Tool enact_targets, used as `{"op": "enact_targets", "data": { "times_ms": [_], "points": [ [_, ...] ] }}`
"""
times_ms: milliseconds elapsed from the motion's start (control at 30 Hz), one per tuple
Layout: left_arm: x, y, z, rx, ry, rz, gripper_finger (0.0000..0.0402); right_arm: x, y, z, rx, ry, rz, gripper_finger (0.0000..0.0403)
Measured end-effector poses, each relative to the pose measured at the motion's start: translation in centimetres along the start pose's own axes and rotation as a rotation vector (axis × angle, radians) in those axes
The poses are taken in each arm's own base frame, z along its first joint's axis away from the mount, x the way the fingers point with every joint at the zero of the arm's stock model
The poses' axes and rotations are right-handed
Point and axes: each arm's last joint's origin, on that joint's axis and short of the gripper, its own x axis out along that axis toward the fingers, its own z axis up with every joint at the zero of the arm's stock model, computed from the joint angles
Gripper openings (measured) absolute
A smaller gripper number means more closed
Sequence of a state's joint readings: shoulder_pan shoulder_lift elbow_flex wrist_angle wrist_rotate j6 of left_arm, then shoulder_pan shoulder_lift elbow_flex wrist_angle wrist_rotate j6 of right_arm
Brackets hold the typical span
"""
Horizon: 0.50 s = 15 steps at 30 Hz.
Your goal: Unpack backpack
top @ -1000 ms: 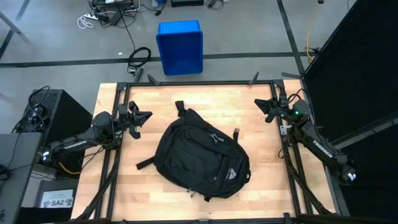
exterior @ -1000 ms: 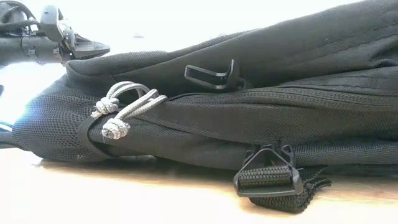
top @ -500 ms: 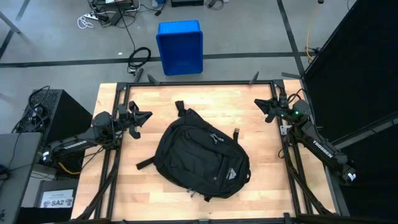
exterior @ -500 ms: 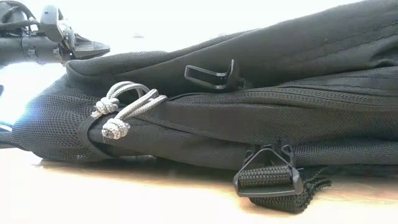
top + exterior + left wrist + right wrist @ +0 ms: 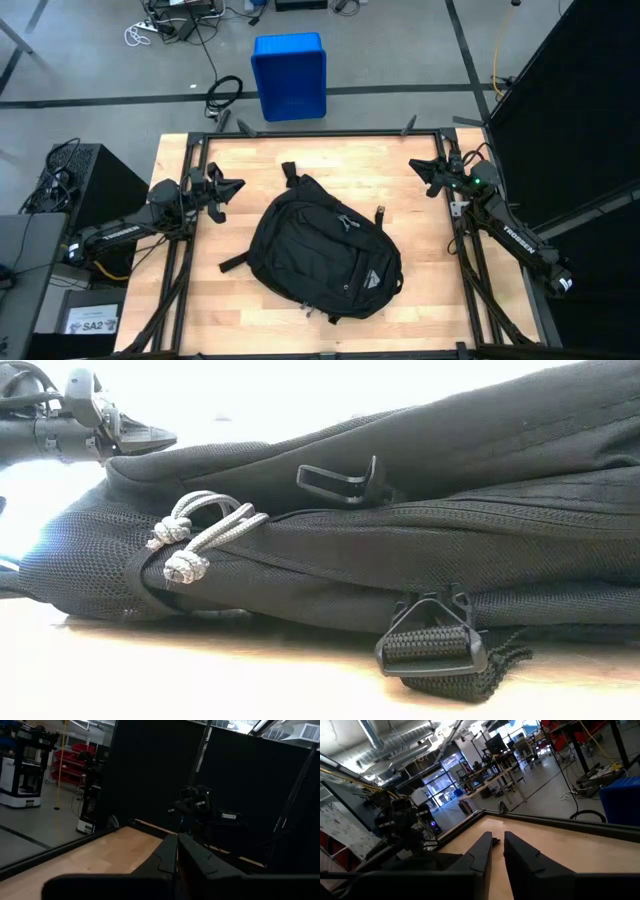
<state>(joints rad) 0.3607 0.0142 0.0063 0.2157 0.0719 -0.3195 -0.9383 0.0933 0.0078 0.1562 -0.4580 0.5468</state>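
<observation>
- Plainly, nothing differs from the pictures of a second ago: both arms and the bag sit exactly where they sat, so the unpacking has not started.
- At the left edge of the table (image 5: 230, 300) the left gripper (image 5: 232, 187) hangs above the wood with its fingers pressed together and nothing between them; its own camera shows the two dark fingers (image 5: 167, 855) meeting at the tips.
- In the middle lies the backpack (image 5: 320, 255), flat on the boards, its white logo (image 5: 370, 279) facing up and toward the near right corner, well apart from either arm.
- Its grey zip pulls (image 5: 345, 222) rest on top, and seen from table height the knotted cords (image 5: 195, 540) lie along a zip that looks fully shut.
- At the far right edge the right gripper (image 5: 425, 171) waits, its fingers (image 5: 482, 851) nearly together with only a thin gap, holding nothing.
- Beyond the table, a blue crate (image 5: 289, 75) stands on the floor.
- My reading: the first job, reaching a zip pull, is yet to begin.
</observation>
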Motion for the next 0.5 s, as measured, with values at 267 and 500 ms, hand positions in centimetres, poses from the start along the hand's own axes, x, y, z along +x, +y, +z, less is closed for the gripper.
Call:
{"op": "enact_targets", "data": {
  "times_ms": [267, 500],
  "points": [
    [0.00, 0.00, 0.00, 0.000, 0.000, 0.000, 0.0000, 0.00, 0.00, -0.01, 0.000, 0.000, 0.000, 0.0029],
    [0.00, 0.00, 0.01, 0.000, -0.001, 0.000, 0.0000, 0.00, -0.01, -0.01, 0.000, 0.000, -0.001, 0.0029]
  ]
}}
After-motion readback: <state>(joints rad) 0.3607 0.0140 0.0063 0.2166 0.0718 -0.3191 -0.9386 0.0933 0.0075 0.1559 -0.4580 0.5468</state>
